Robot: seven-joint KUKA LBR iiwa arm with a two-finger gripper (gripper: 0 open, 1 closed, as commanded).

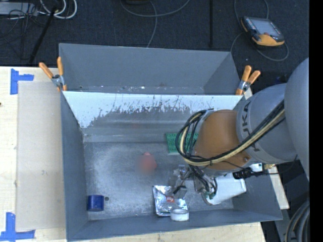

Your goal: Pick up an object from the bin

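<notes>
Observed: the arm [272,120] enters the grey metal bin [146,69] from the right. Its orange cover [217,135] and looped cables [187,135] sit over the right half of the floor.

The hand [180,181] is low over the floor, near the front wall and right of centre. It is dark and tangled among the wiring, so you cannot tell whether it is apart or together. Nothing is seen clamped in it.

Nearest thing: a crumpled silver foil packet [168,200] with a small red mark on it. It lies flat on the floor directly below the hand in the view. The packet's upper edge meets the hand's tip in the view, but you cannot tell whether they touch.

A small white round cap [179,215] lies against the packet's front edge, close to the front wall.

A green flat piece [173,142] lies toward the rear of the floor, partly hidden behind the cables.

A small reddish lump [147,162] sits near the middle of the floor, apart from the hand.

A small blue block [95,202] stands alone in the front left corner, well apart from everything else.

A white piece [229,188] shows under the wrist to the right of the hand. You cannot tell whether it belongs to the arm or lies in the bin.
</notes>
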